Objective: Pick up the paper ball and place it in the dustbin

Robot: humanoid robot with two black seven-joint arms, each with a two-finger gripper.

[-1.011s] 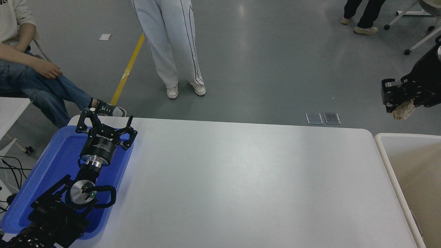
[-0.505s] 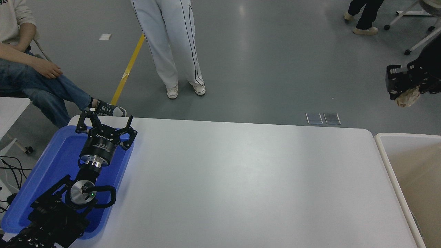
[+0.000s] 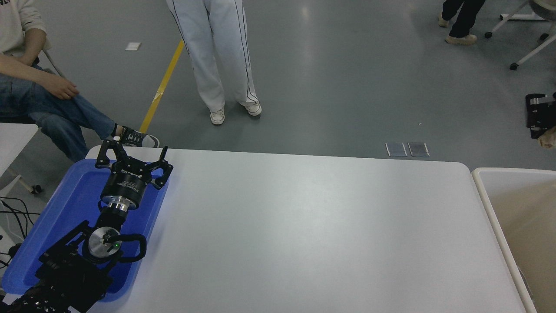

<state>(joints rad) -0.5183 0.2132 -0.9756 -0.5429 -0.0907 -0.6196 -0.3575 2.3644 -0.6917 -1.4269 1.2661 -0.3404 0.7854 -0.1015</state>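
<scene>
My right gripper [image 3: 541, 126] shows only partly at the right edge, high above the floor beyond the table. It is shut on the beige paper ball [image 3: 548, 140], of which a small part shows at the frame edge. The dustbin [image 3: 488, 202], with a thick white rim and beige inside, stands at the table's right end, below the gripper. My left gripper [image 3: 132, 153] is parked open over the blue tray [image 3: 65, 208] at the lower left.
The white table [image 3: 304, 230] fills the middle. One person sits at the far left [image 3: 39, 95], another stands beyond the table's far edge [image 3: 217, 56]. A third person's legs [image 3: 460, 21] show at the top right.
My right gripper with the paper ball has moved right, almost out of the frame. The standing person has shifted a foot slightly. The left arm has not moved.
</scene>
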